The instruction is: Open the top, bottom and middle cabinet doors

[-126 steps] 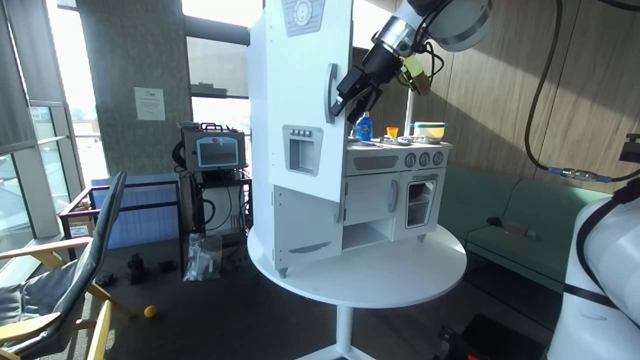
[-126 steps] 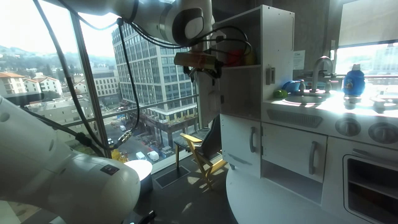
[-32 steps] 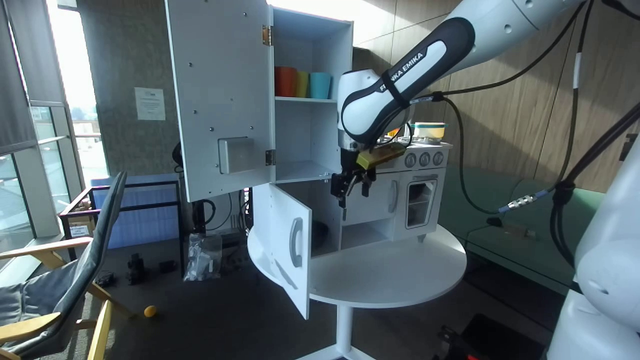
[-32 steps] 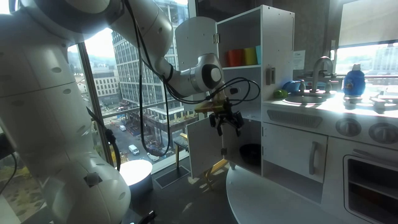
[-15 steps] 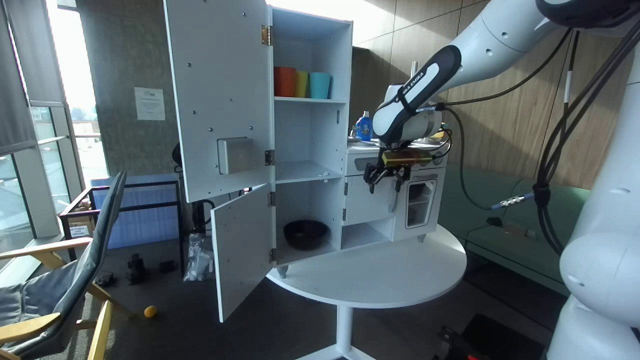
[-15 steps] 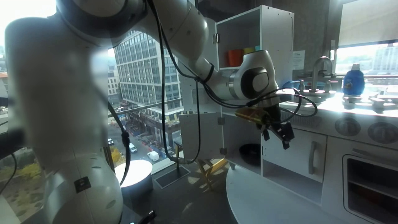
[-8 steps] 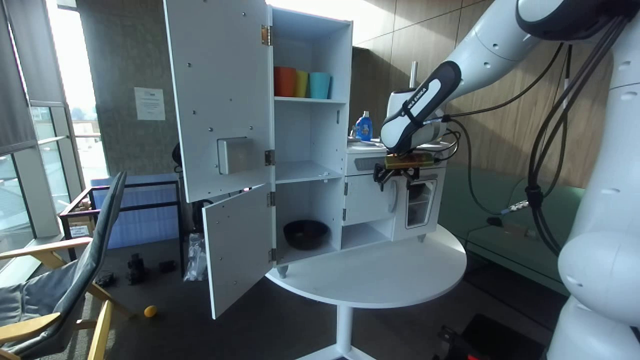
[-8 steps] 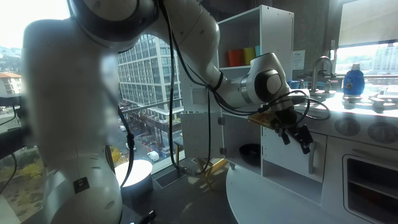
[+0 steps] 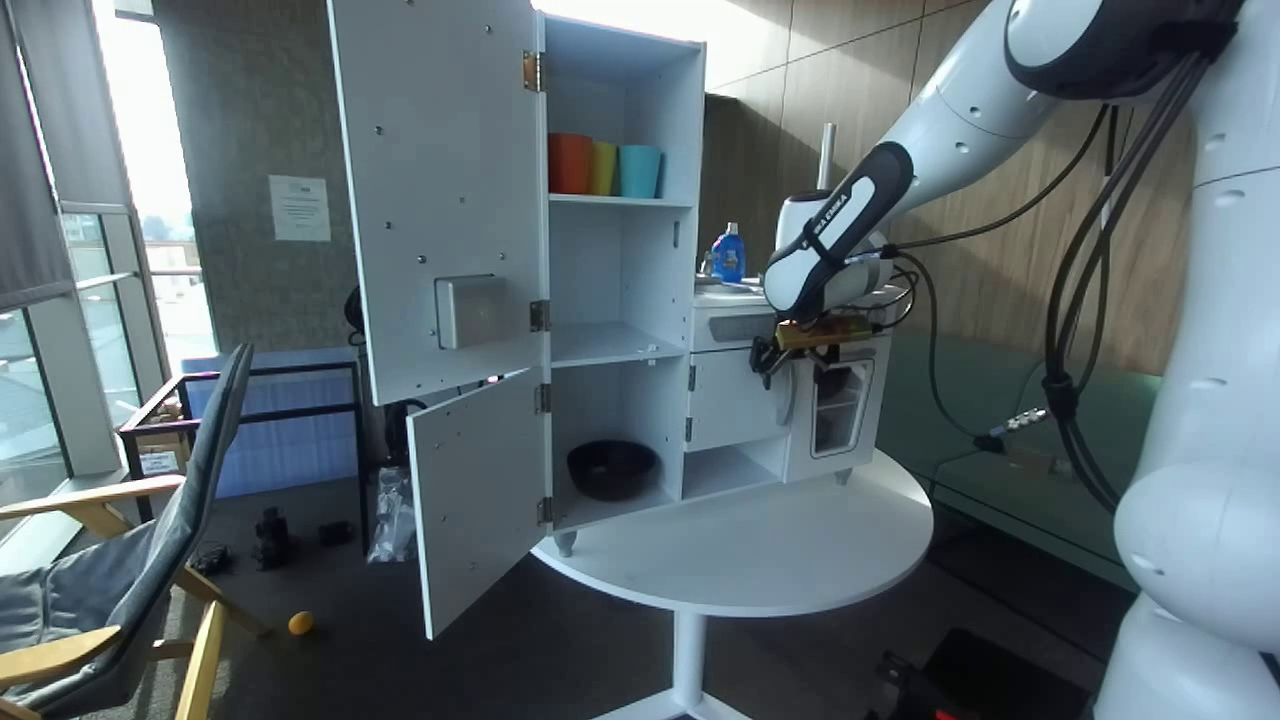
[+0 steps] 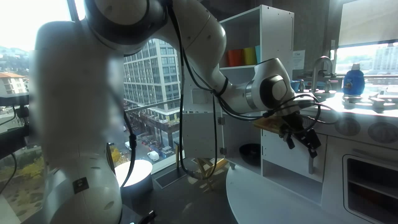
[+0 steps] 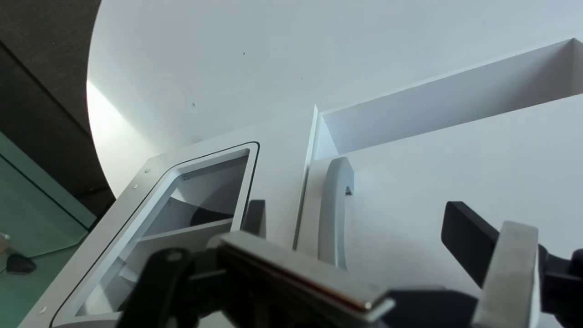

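The tall white cabinet's top door [image 9: 440,200] and bottom door [image 9: 480,500] both stand wide open. The middle door [image 9: 735,405] under the counter is shut; it also shows in an exterior view [image 10: 283,152] and in the wrist view [image 11: 455,173]. Its grey handle [image 11: 332,209] is upright near the oven side, and its lower end shows below the gripper in an exterior view [image 10: 311,166]. My gripper [image 11: 357,223] is open and empty in front of this door, its fingers either side of the handle and apart from it. It also shows in both exterior views [image 9: 797,375] [image 10: 302,149].
The oven front [image 11: 196,218] adjoins the middle door. An open shelf [image 9: 730,470] lies below it. A black bowl [image 9: 612,468] and cups [image 9: 570,163] stand inside the cabinet. A blue bottle [image 9: 728,255] stands on the counter. The round table [image 9: 760,560] carries the unit.
The top door has swung from partly open to wide open and the bottom door from shut to wide open. My gripper has left them, moved across to the middle door and lowered a lot.
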You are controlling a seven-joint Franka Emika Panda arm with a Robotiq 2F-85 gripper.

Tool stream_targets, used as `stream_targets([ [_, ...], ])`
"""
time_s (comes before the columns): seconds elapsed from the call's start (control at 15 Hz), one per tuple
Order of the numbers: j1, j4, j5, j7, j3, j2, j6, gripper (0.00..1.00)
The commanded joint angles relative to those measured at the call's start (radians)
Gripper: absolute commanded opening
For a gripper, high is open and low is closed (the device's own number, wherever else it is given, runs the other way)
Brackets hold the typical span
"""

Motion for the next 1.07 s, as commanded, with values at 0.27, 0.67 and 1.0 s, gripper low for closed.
stream_targets([
  [0.27,-0.007,-0.056,-0.062,-0.014,-0.045,0.02,0.154,1.0],
  [0.67,-0.098,-0.194,0.034,-0.264,-0.08,0.083,0.491,1.0],
  [1.0,-0.387,-0.307,0.097,-0.488,0.216,0.072,0.615,1.0],
])
